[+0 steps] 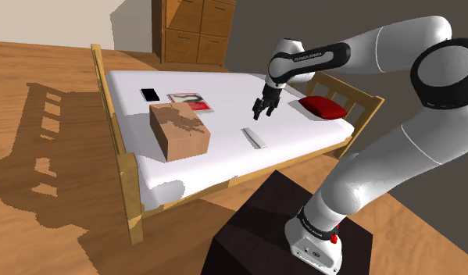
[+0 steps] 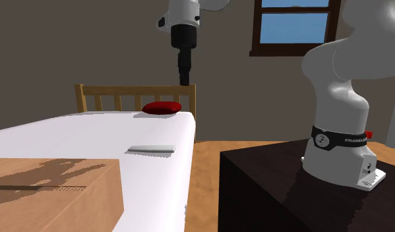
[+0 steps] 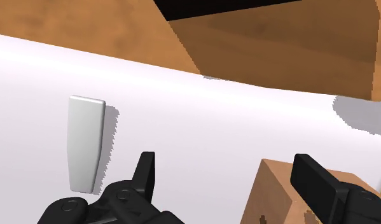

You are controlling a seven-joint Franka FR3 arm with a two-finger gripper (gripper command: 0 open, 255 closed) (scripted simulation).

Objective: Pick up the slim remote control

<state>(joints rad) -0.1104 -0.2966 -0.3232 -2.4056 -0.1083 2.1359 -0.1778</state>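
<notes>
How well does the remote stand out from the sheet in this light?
Shoulder view: the remote is pale grey on the white bed, low contrast; the bed frame throws a hard shadow on the floor. Wrist view: a thin jagged shadow lines one long side of the remote. Second exterior view: its near edge shows darker.

Remote (image 3: 86, 143): matt grey, smooth surf. Box (image 1: 180, 130): cardboard. Bed frame (image 1: 130, 205): wood w/ grain.
</notes>
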